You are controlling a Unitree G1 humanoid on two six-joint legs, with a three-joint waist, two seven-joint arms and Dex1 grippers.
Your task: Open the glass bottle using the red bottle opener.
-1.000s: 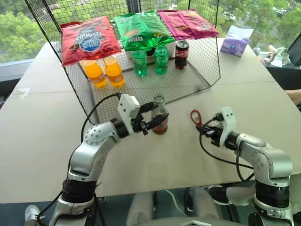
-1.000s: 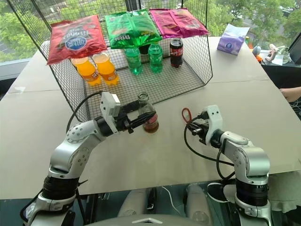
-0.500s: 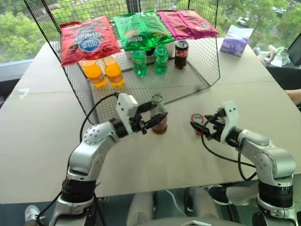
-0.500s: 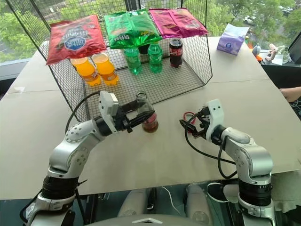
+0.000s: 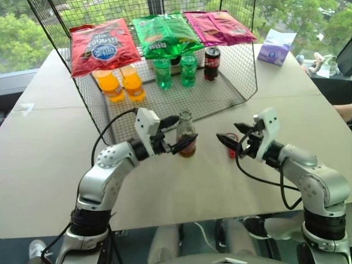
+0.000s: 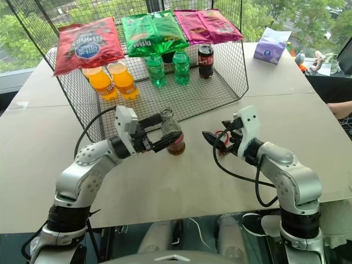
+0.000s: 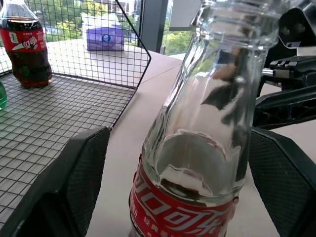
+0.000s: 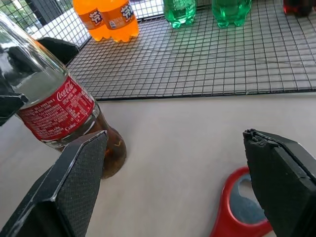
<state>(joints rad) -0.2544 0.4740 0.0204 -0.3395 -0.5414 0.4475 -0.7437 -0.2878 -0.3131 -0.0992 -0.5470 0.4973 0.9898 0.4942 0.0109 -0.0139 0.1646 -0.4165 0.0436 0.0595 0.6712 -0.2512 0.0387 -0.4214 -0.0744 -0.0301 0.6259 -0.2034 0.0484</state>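
Observation:
The glass bottle (image 5: pixel 186 136) stands upright on the table just in front of the wire basket, with dark liquid low inside and a red label band (image 7: pixel 182 217). My left gripper (image 5: pixel 186 128) is open, one finger on each side of the bottle, with a gap showing at both pads (image 7: pixel 84 177). The red bottle opener (image 8: pixel 228 223) lies flat on the table to the right of the bottle. Just above it hovers my right gripper (image 5: pixel 227 132), open and holding nothing, pointing toward the bottle.
A wire basket (image 5: pixel 220 96) behind the bottle holds orange bottles (image 5: pixel 121 83), green bottles (image 5: pixel 175 70), a dark cola bottle (image 5: pixel 212 62) and snack bags (image 5: pixel 104 45). A purple tissue pack (image 5: pixel 275 48) sits at the back right. A person's hand (image 5: pixel 344 112) shows at the right edge.
My right gripper has let go of the opener, which now lies on the table, and has opened and risen. My left gripper has opened off the bottle.

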